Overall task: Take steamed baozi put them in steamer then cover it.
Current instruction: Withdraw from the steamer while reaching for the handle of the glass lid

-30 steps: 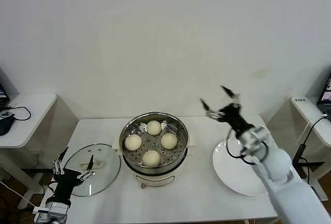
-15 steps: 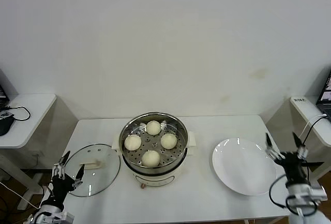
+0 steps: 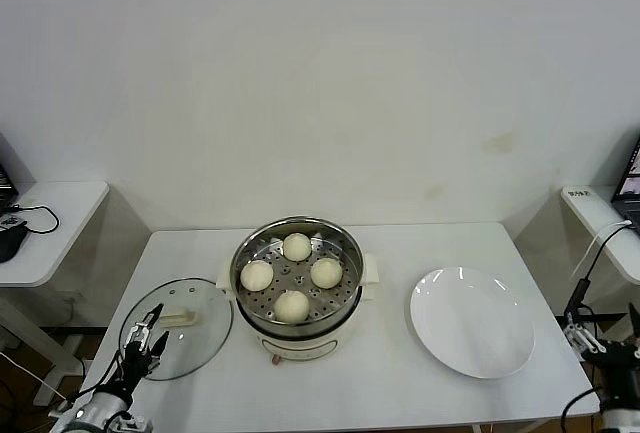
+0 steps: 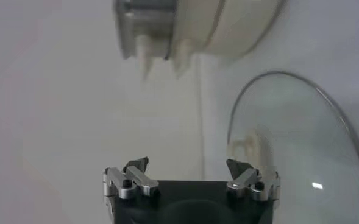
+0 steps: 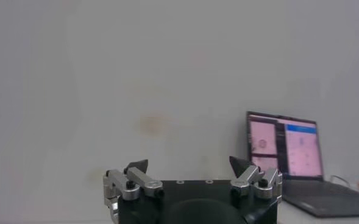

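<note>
The left hand hangs low at the worktop's front left corner, fingers spread. The right hand sits off the front right corner, fingers also spread.

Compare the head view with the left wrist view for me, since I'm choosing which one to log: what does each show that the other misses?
Only the head view shows the four baozi in the steamer, the white plate and the right gripper beside the table. Only the left wrist view shows the steamer side-on. Both show the glass cover on the table and the open left gripper near it.

No readable text, labels, or numbers anywhere.
</note>
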### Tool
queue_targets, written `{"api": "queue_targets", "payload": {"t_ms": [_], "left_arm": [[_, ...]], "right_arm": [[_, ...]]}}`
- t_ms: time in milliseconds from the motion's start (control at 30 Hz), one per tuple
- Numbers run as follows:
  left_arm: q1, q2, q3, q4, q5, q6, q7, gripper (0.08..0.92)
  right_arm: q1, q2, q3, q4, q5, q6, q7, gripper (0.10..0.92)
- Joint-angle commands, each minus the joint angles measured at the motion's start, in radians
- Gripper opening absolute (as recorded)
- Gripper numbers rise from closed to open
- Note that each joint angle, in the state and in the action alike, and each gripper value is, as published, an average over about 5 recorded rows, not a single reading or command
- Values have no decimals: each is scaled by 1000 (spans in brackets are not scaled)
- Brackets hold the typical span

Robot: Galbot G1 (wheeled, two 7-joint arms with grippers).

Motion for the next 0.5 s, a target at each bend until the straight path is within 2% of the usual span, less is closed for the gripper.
{"api": "queue_targets", "payload": {"t_ms": [33, 500], "left_arm": [[-115, 34, 45, 113, 88, -8, 9, 823], [-256, 54, 113, 220, 62, -7, 22, 823]], "right_arm": [[-50, 47, 47, 20, 10, 13, -14, 823], [-64, 70, 18, 31, -7, 16, -29, 823]]}}
